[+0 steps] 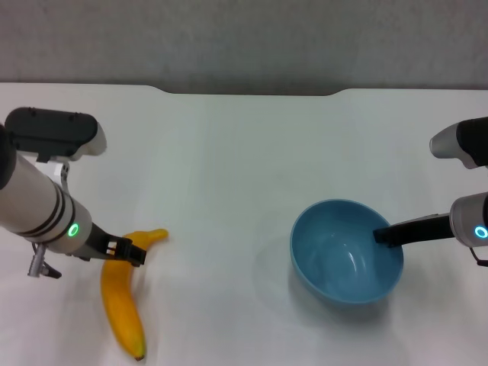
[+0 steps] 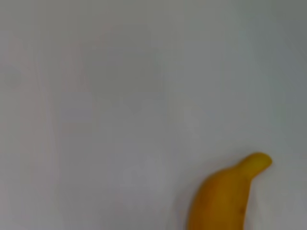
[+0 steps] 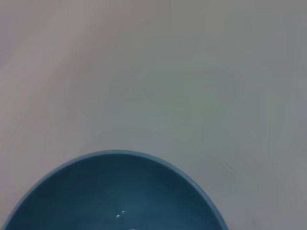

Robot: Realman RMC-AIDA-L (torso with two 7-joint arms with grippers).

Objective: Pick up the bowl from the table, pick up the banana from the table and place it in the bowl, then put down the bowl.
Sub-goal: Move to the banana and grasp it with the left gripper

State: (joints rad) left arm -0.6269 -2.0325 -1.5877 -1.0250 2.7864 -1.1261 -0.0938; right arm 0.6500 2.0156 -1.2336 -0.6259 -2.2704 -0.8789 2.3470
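Head view | banana [image 1: 122, 305] long axis near-far | stem far-right

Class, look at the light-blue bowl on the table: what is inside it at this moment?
The bowl holds no food; its glossy inside shows. The right gripper reaches over its rim. The banana lies on the table by the left gripper.

The curved yellow banana [image 1: 124, 303] lies on the flat white surface [image 1: 229, 168] at its left, stem end pointing toward the far side. The round light-blue bowl [image 1: 335, 267] is well apart from it, on the right. The left gripper [image 1: 131, 252] is over the banana's stem end. The right gripper [image 1: 381, 235] reaches the bowl's right rim.
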